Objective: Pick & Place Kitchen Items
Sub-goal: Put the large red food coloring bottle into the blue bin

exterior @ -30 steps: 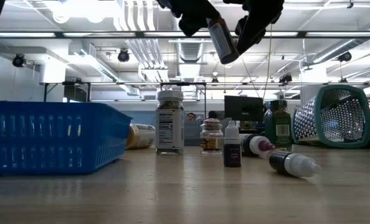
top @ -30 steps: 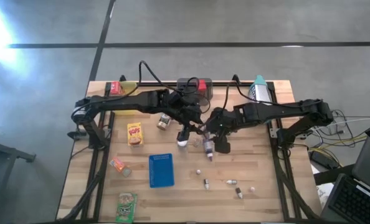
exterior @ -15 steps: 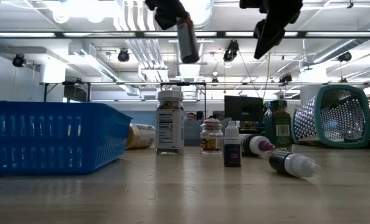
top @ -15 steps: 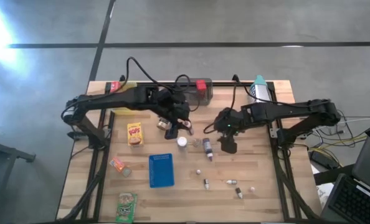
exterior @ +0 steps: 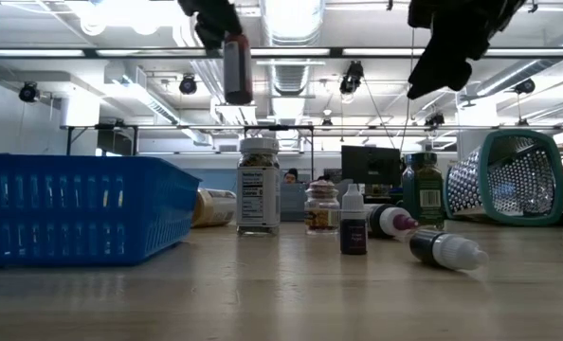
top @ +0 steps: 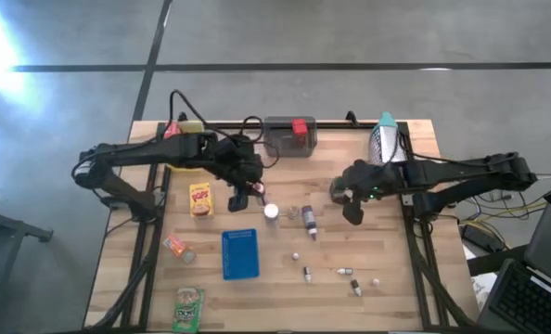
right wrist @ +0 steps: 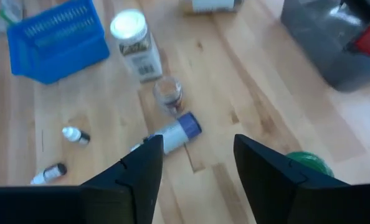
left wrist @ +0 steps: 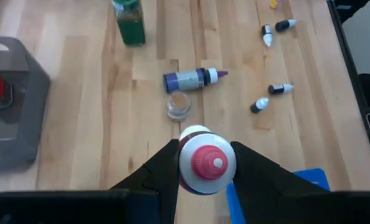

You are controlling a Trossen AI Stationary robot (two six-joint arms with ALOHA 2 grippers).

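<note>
Left gripper around half-hidden bottle

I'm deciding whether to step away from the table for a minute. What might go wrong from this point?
1. The left gripper holds a small red-capped bottle high above the table; a slip might send it rolling off the table.
2. The white-lidded jar, small glass jar and lying blue-capped bottle sit close together, so placing nearby may topple them.
3. The empty, open right gripper hangs over that cluster.

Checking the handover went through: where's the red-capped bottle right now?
Left gripper holds the red-capped bottle above the table, left of the white-lidded jar.
</note>
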